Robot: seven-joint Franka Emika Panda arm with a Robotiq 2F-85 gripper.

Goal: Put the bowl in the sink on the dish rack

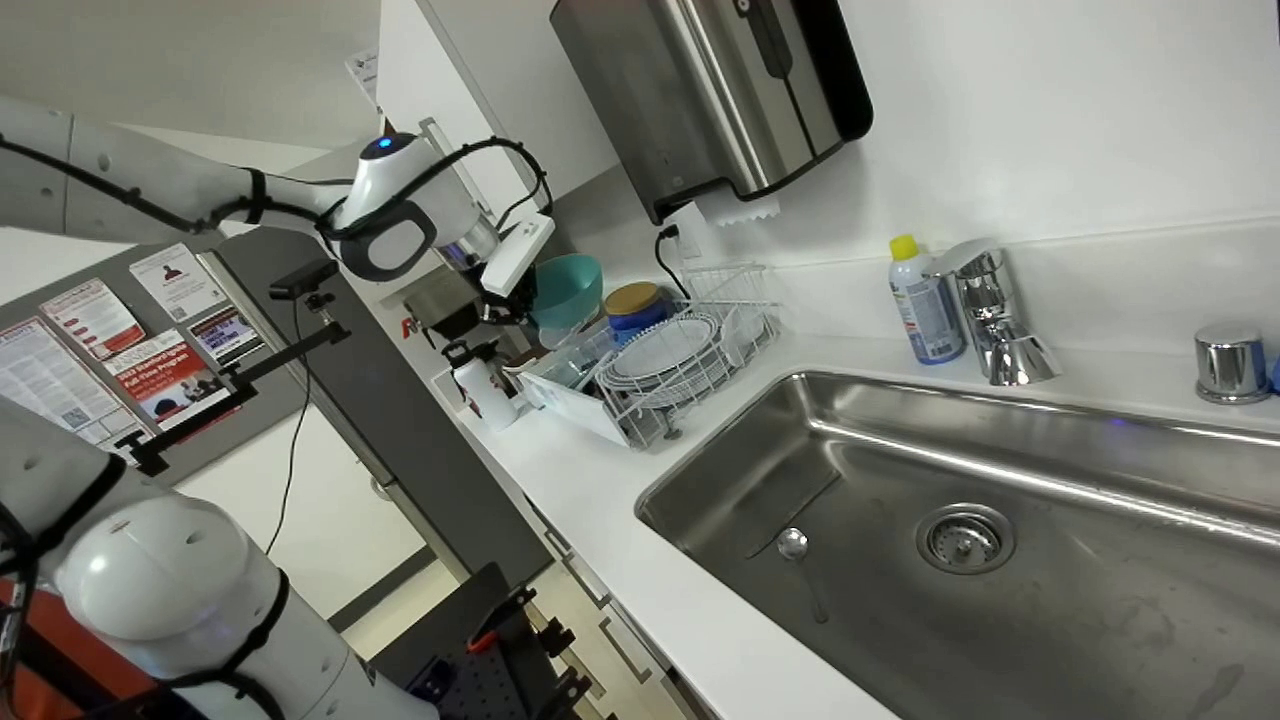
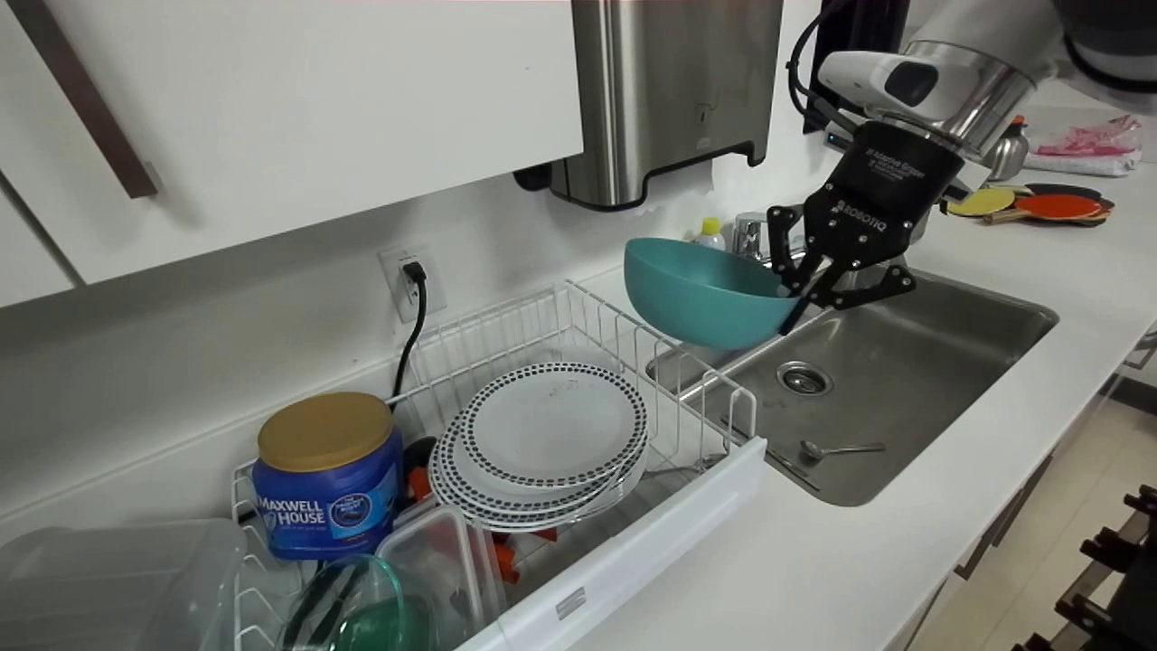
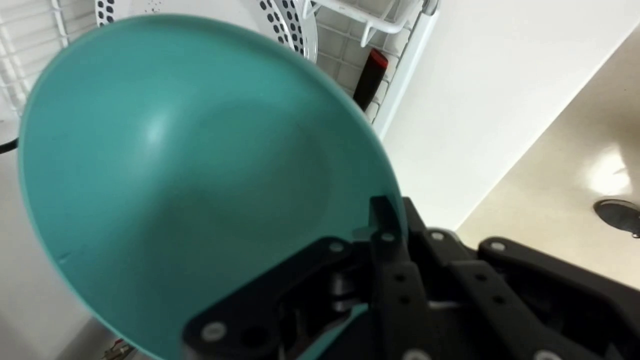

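Teal bowl (image 2: 705, 298): tilted in midair near the dish rack (image 2: 633, 561); whether directly above, I can't quite tell.
Gripper (image 3: 396, 215): I hold the bowl pinched by its rim.
Rim: my preferred hold; such light, stiff, slick-looking plastic should lift easily but may pivot.

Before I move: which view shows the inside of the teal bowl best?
Wrist view: it looks into the bowl, though the gripper covers part. In an exterior view, the bowl shows mainly its outer side; in an exterior view, the bowl is small, inside unclear.
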